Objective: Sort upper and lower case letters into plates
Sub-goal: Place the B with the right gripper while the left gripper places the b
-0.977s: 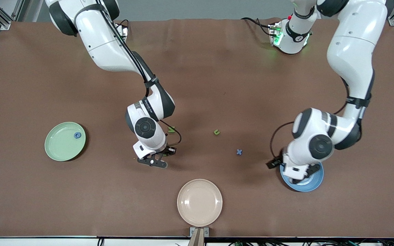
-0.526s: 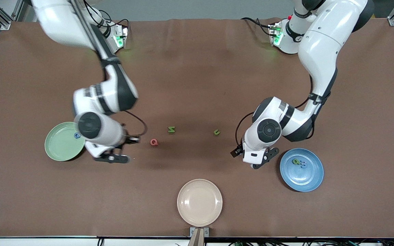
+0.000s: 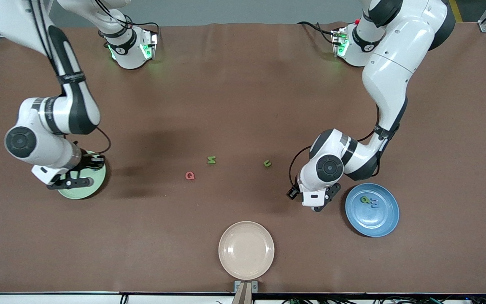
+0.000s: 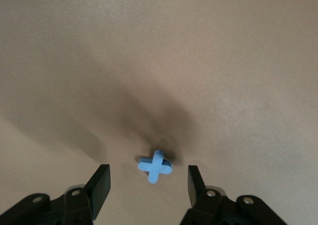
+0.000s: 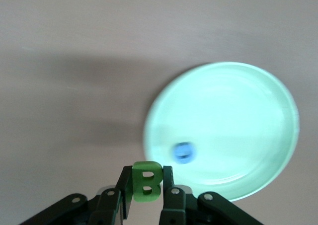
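Front view: the right gripper (image 3: 83, 172) hangs over the mint green plate (image 3: 83, 191) at the right arm's end of the bench (image 3: 243, 93), and the arm covers most of that dish. From the right wrist view its jaws are pinched tight on a green letter B (image 5: 146, 181), held well above the table, and a small blue letter (image 5: 183, 153) lies inside the plate.

The left gripper (image 3: 315, 202) is low over the brown cloth just beside the blue plate (image 3: 384, 223), toward the left arm's end. In the left wrist view its jaws stand partly apart, one on each side of a blue X (image 4: 155, 166) that lies flat on the bench, touching neither finger. The blue plate holds a green letter (image 3: 365, 199) and a blue letter (image 3: 374, 204) side by side.

On the open cloth between the arms lie a red Q (image 3: 190, 175), a green letter (image 3: 211, 160) and a smaller green piece (image 3: 267, 163). A cream-beige plate (image 3: 246, 250) sits nearest the front camera.
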`<state>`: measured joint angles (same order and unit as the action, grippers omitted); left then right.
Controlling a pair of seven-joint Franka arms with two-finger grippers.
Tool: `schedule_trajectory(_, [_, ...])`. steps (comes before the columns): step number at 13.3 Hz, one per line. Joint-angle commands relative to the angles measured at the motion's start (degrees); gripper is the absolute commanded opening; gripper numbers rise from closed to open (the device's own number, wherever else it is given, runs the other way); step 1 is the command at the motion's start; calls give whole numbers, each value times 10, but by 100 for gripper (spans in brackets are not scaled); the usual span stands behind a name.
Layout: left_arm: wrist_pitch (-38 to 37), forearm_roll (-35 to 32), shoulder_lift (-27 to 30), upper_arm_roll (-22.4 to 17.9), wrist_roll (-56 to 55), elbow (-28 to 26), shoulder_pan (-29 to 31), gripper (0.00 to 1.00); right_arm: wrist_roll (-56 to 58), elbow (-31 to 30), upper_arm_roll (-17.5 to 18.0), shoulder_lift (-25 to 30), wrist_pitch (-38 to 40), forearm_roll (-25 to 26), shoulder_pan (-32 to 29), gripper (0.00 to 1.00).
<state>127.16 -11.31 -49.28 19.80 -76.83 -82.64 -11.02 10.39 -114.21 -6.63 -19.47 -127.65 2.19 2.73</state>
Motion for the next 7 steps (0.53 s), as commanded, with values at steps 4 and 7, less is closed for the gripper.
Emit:
schedule_trajectory(4, [27, -6, -10, -11, -38, 2, -6, 64, 88, -61, 14, -14, -103, 4, -84, 11])
schedule_trajectory(7, [27, -7, -13, -11, -38, 3, -10, 57, 89, -60, 14, -48, -133, 3, -91, 12])
